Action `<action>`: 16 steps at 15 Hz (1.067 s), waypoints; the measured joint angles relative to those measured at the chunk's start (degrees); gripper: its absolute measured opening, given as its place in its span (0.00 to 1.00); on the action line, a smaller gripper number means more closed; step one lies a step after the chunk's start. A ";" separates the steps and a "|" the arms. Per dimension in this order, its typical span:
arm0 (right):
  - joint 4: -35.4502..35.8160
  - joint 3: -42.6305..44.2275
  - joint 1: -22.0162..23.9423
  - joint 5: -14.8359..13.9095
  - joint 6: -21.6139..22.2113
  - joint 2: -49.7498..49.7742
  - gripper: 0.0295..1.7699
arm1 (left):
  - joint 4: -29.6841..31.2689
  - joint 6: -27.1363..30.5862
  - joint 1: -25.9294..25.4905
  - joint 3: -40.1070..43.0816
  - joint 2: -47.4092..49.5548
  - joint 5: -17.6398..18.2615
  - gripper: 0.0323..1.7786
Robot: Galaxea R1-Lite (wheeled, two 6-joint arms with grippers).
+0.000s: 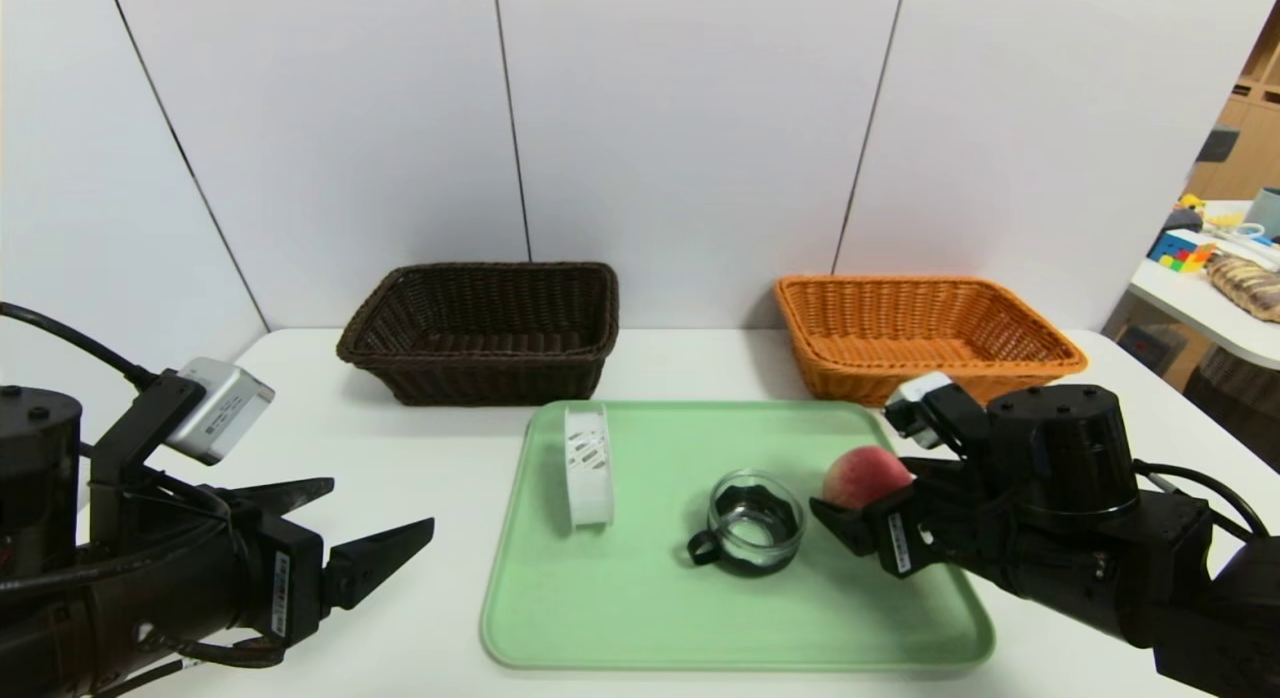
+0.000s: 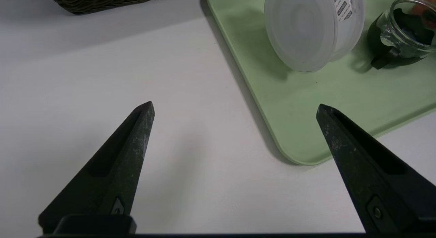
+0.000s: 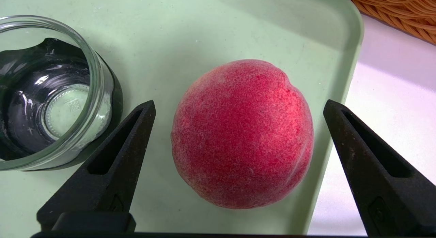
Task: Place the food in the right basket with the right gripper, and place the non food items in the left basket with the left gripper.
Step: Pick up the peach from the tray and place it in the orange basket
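White table; right wrist view shows open right claw (image 3: 238, 106) straddling peach (image 3: 242, 134), untouched.

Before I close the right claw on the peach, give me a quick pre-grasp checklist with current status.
1. Right claw open, fingers either side of the peach: ok.
2. Peach resting on the green tray: ok.
3. Fingers touching the peach: no.
4. Glass cup clear of the near finger: not ok, it sits close beside it.
5. Orange basket empty: ok.
6. Left claw open over the table, off the tray: ok.
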State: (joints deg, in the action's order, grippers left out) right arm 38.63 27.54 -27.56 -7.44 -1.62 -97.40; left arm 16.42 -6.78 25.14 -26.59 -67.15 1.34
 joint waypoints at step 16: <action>1.74 -0.62 -0.02 -3.22 -2.26 0.46 0.96 | -0.09 0.06 0.00 0.73 1.41 0.00 0.95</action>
State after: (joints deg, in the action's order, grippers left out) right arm 40.38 26.92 -27.59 -10.65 -3.88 -96.94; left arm 16.34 -6.72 25.14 -25.86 -65.73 1.34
